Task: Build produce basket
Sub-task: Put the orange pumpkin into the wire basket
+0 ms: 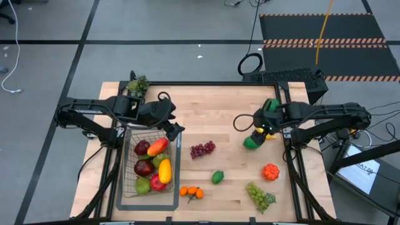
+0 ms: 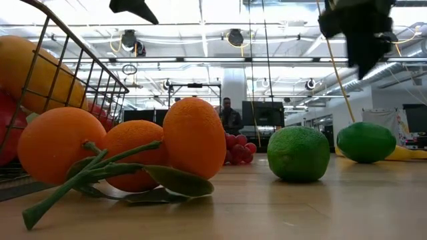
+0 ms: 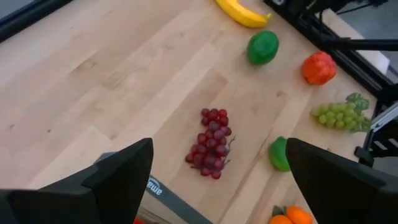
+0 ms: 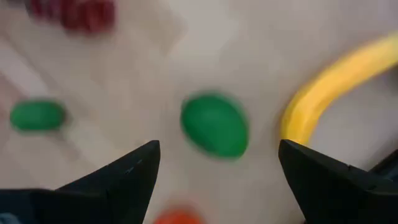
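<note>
From above, the basket (image 1: 150, 167) sits at the counter's (image 1: 219, 106) left front with produce (image 1: 153, 164) inside. The left end effector (image 1: 176, 130) hangs released at its far right corner. The right end effector (image 4: 217, 165), released, hovers over a green fruit (image 4: 214, 124) beside the banana (image 4: 329, 87).

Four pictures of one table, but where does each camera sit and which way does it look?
High: overhead, slanting down; both arms, basket.
Low: table height, level across; oranges up close, arm parts hang above.
Left wrist: past open left gripper onto purple grapes.
Right wrist: past open right gripper onto a lime.
High and left wrist share the grapes.
</note>
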